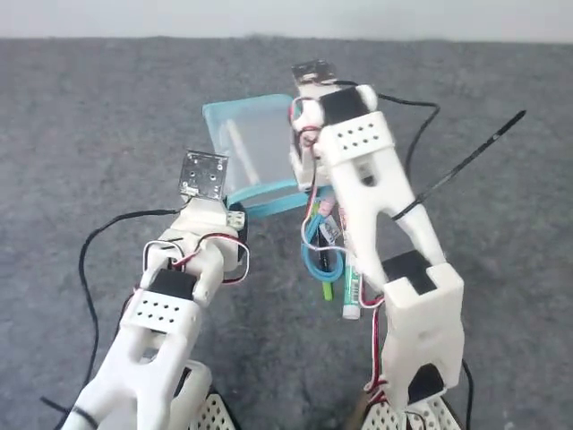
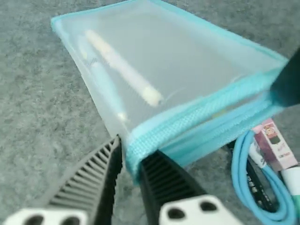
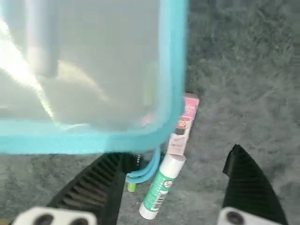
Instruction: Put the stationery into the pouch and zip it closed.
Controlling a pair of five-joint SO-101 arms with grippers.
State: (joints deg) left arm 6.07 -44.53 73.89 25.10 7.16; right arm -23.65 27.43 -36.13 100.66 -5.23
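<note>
Grey felt mat [image 1: 89,116]: translucent blue pouch [image 1: 255,143], pens [image 2: 122,68] inside; glue stick [image 1: 351,291] outside, beside its mouth. Left gripper [image 2: 129,150] pinches pouch corner; right gripper [image 3: 174,154] gapes, empty. Best keep corner anchored while loading.

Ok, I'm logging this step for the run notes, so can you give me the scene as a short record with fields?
pouch: translucent, teal trim, lying on carpet
inside pouch: two pens
outside pouch: tube, pink eraser, blue cord, together beside its zip edge
left gripper: shut on a pouch corner
right gripper: open, holding nothing, by the pouch's edge
</note>
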